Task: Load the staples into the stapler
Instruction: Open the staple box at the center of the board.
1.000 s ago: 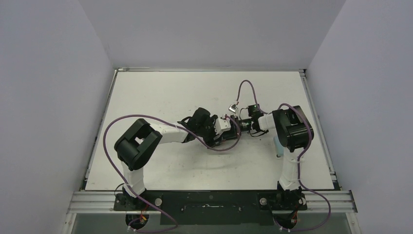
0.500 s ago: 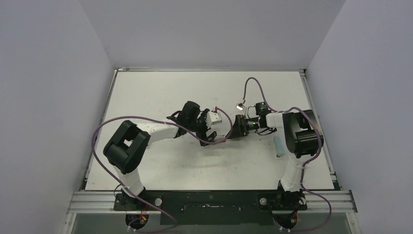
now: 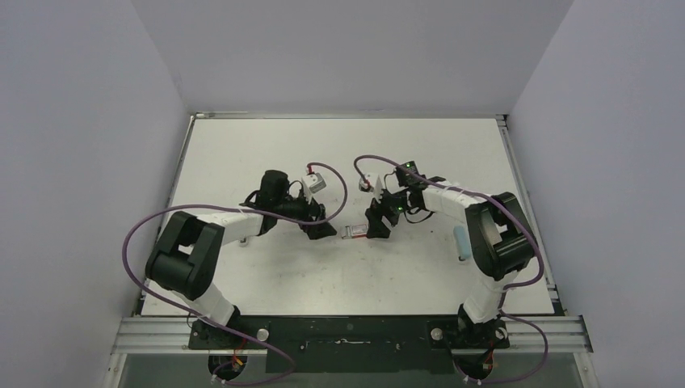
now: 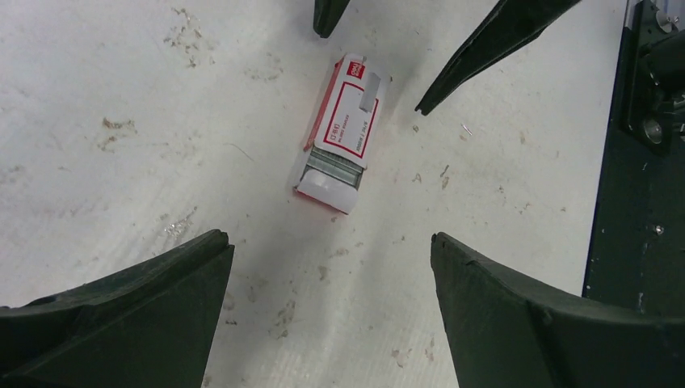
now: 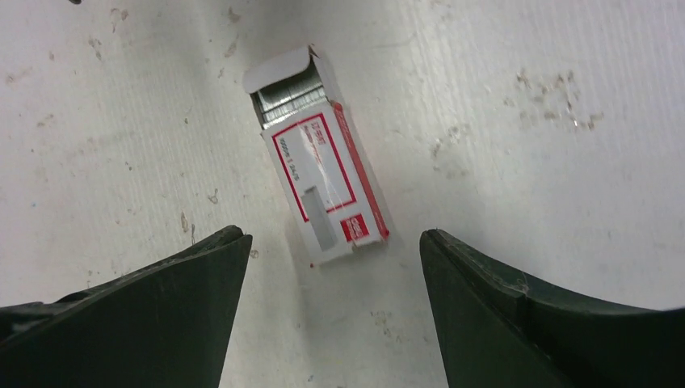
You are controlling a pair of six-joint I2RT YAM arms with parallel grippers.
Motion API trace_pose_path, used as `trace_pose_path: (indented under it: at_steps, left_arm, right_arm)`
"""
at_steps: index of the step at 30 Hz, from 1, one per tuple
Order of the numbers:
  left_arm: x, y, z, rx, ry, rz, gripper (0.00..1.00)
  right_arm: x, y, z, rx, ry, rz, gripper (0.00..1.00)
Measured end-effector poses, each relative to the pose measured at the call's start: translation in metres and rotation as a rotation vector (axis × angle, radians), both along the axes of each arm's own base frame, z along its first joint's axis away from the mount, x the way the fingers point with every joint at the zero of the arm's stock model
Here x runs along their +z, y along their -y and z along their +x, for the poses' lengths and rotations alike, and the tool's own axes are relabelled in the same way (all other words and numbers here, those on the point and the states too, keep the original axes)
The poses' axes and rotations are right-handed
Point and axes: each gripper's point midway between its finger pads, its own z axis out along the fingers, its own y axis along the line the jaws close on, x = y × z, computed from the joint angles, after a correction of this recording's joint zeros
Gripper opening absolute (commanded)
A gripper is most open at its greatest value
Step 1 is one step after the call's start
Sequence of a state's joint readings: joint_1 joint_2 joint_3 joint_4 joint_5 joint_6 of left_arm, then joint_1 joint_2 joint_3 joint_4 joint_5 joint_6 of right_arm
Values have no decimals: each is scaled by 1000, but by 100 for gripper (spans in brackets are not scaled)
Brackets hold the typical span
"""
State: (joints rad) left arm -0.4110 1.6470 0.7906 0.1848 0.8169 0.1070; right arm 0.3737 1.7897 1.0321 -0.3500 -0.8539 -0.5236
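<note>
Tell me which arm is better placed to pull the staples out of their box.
Left, probably. The staple box's open end, staples showing, faces the open left gripper; the right gripper faces its closed end.

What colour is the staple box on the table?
The staple box is white with red trim, clearest in the right wrist view.

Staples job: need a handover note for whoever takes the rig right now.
Left gripper: fingers open, empty.
Right gripper: fingers open, empty.
Staple box lies flat on the table between the two, untouched; one end flap is open, with staples showing inside.
Done: box is open.
Left: pull a strip out and load the stapler, which I cannot make out in any view.
</note>
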Motion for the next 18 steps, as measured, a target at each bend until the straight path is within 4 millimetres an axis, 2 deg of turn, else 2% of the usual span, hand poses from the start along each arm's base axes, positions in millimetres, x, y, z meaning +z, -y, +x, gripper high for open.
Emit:
trace_pose_path:
  at_steps: [4, 8, 11, 15, 18]
  left_arm:
    - [-2, -8, -10, 52, -57, -52, 90]
    - [8, -13, -5, 96, -64, -109, 89]
    - [12, -16, -1, 116, -52, -128, 89]
    - [9, -18, -4, 123, -60, -134, 89]
    - [7, -18, -7, 129, -64, -148, 85]
  right_arm:
    - [-2, -17, -5, 137, 84, -50, 80]
    - [-17, -26, -6, 224, 128, -99, 75]
    - [-19, -33, -6, 265, 165, -121, 66]
    - [-21, -40, -4, 300, 200, -134, 44]
    - [-21, -41, -3, 302, 210, -132, 35]
